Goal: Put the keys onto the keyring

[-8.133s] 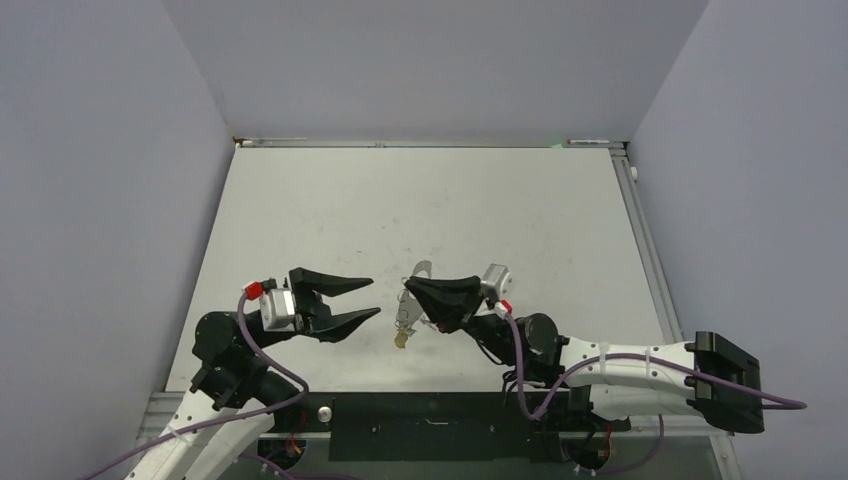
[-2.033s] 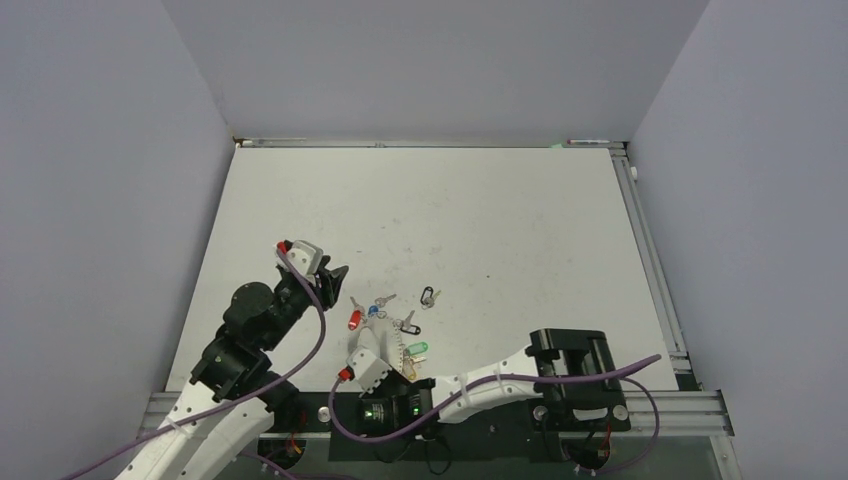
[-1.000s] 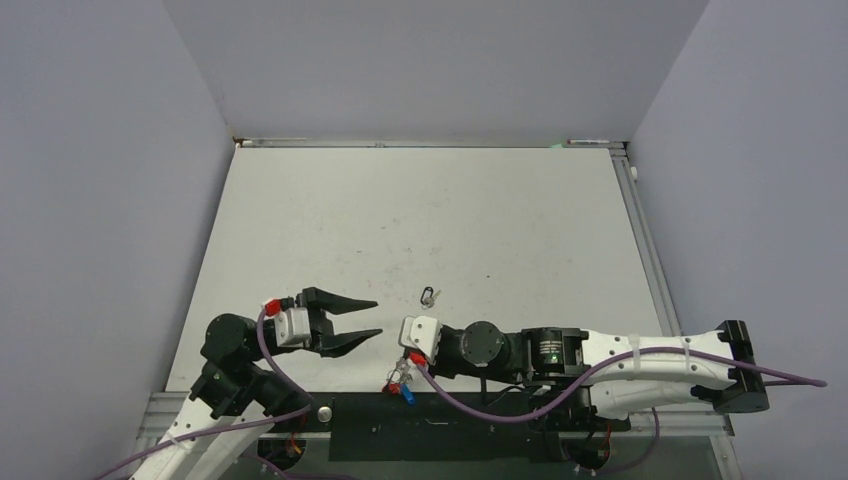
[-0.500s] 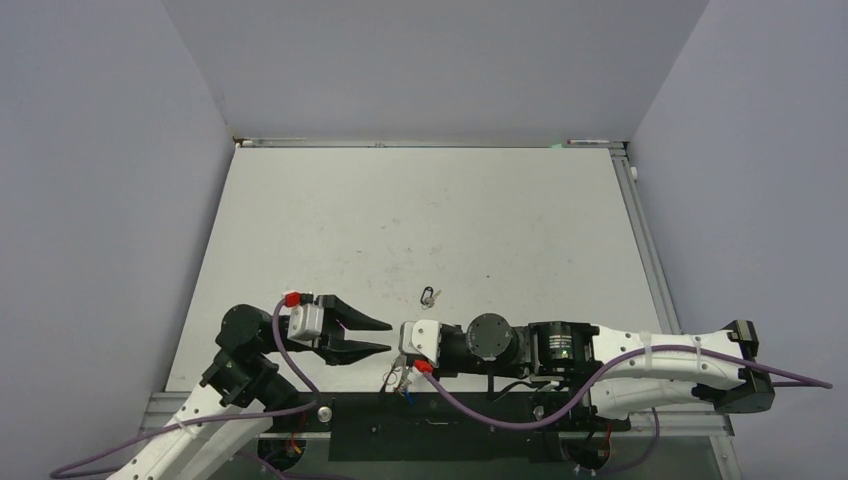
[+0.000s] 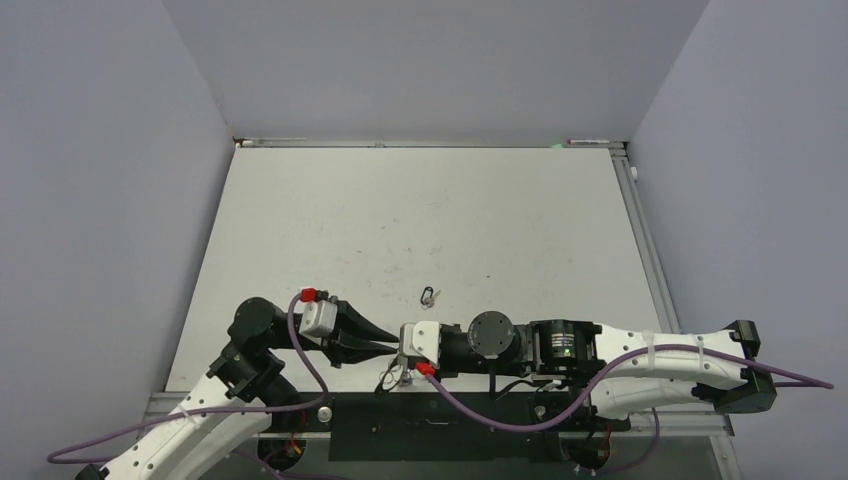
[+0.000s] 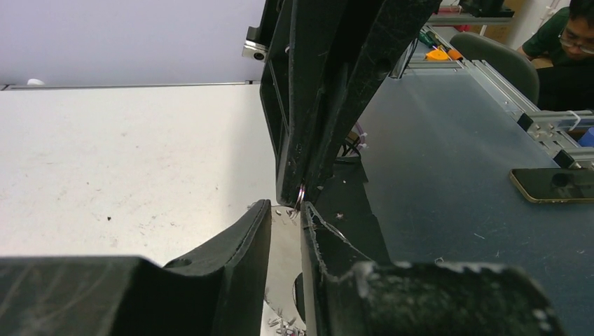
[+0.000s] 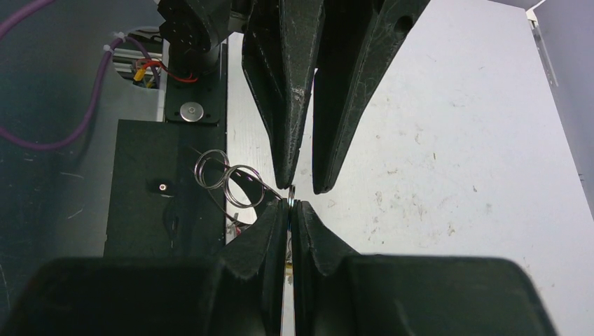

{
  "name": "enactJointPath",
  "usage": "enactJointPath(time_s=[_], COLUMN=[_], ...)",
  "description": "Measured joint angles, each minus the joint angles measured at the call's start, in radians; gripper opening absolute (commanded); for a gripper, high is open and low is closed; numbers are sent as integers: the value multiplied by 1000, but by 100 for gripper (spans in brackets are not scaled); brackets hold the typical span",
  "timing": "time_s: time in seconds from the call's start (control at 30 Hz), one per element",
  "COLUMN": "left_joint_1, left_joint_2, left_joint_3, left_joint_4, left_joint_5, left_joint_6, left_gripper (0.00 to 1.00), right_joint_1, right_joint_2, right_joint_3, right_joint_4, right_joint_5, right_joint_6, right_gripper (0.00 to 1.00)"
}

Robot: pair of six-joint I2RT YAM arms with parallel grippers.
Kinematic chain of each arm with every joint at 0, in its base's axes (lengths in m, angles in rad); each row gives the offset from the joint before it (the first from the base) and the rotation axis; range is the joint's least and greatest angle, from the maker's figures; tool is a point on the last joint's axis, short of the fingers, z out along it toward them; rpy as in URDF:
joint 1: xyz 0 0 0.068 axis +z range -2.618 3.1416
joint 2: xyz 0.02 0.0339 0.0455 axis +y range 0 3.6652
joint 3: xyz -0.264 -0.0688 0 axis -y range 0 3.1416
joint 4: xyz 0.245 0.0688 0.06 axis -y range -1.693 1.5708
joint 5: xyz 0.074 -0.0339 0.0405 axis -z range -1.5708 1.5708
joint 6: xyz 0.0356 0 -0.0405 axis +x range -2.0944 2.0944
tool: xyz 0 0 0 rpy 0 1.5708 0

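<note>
My right gripper (image 7: 291,204) is shut on the thin metal edge of the keyring (image 7: 291,190), which pokes out just past its pads. More thin wire loops (image 7: 225,175) curl out to the left of it. A small bunch of keys (image 5: 393,378) dangles below my right gripper (image 5: 397,352) at the table's near edge. My left gripper (image 5: 374,346) points at it tip to tip, its jaws a narrow gap apart (image 6: 285,208), and the ring (image 6: 300,197) sits just off one fingertip. A silvery key on a black clip (image 5: 428,296) lies alone on the table.
The white table (image 5: 430,220) stretches away behind both grippers, walled on three sides. The black base plate (image 7: 164,140) and the metal frame rail lie directly under the hanging keys. A phone (image 6: 553,184) lies on the dark bench beyond.
My left gripper has slid right until its tips meet the right gripper's, and its jaws have narrowed. The right gripper has stayed shut and moved lower with the keys hanging.
</note>
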Motion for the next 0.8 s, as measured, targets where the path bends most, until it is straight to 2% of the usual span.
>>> enactJointPath(time_s=[0.57, 0.67, 0.73, 0.8], left_joint_1=[-22, -24, -25, -26], left_joint_2=[25, 30, 32, 32], left_joint_3=[0, 0, 0, 0], left_joint_4=[-1, -7, -12, -18], left_joint_5=[-2, -6, -6, -5], left_joint_6=[0, 2, 3, 7], left_gripper=[16, 10, 1, 0], right_joint_1=[-1, -1, -2, -2], right_joint_2=[6, 6, 8, 11], right_joint_3=[12, 12, 13, 13], right_joint_4=[-7, -11, -14, -15], right_joint_5=[-9, -9, -9, -8], right_joint_6=[-4, -4, -4, -4], right_gripper=[5, 5, 5, 5])
